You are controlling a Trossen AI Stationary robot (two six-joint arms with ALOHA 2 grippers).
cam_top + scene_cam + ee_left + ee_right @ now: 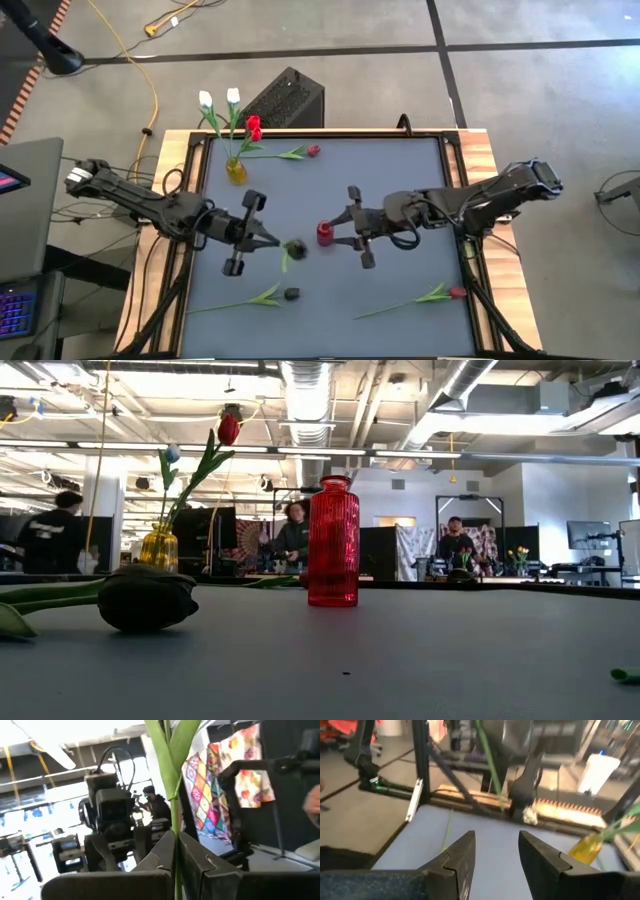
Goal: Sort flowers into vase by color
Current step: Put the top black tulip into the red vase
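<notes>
Dark tulip is lying nearest the low camera, head resting on the table, stem lying there too. Left tool is clenching another dark tulip's stem in the air; the wrist view shows the green stalk pinched between its fingers. Red vase is sitting just beside the dark head, toward the right arm, and between the two tools. Right tool is hanging released, fingers spread above the vase, holding nothing. Left arm is nearer the flower; its long axis is running roughly across the table toward the vase.
</notes>
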